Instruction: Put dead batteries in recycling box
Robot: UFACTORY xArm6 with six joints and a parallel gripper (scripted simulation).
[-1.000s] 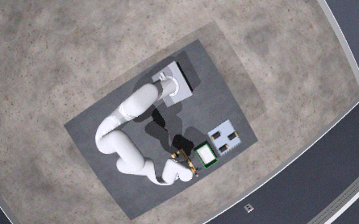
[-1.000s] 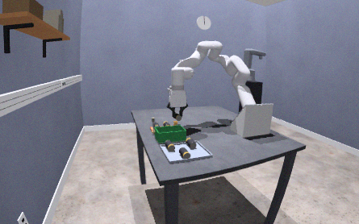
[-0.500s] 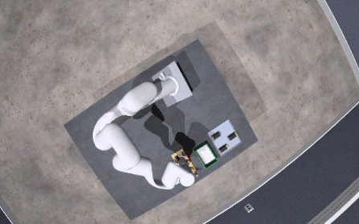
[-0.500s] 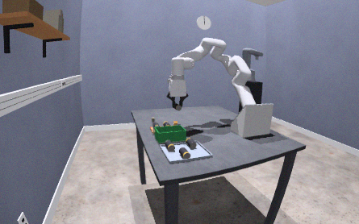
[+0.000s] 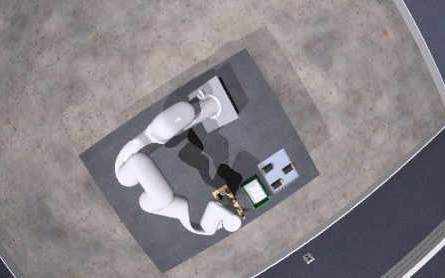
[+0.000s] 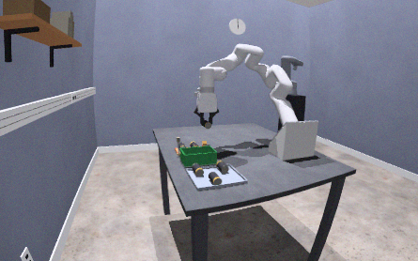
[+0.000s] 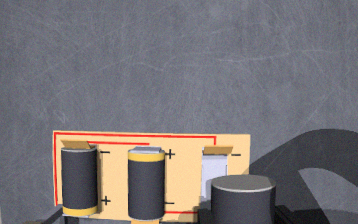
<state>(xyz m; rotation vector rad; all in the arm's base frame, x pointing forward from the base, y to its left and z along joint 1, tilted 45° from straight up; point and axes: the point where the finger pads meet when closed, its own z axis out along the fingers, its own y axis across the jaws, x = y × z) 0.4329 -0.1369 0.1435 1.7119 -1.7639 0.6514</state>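
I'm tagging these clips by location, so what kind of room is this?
Probably a small workshop or lab room: blue walls, a dark table carrying a white robot arm, a wall shelf holding boxes, and a round clock. The hand holds a battery above the table.

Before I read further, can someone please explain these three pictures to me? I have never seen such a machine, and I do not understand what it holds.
The white machine is a robot arm bolted to a grey table. One picture looks straight down, one looks across the room, and one comes from a camera at the arm's wrist. On the table stand a green box, a pale tray with three batteries, and a tan battery board with two batteries seated and the right holder empty. The claw is shut on one dark battery, held in the air above the table.
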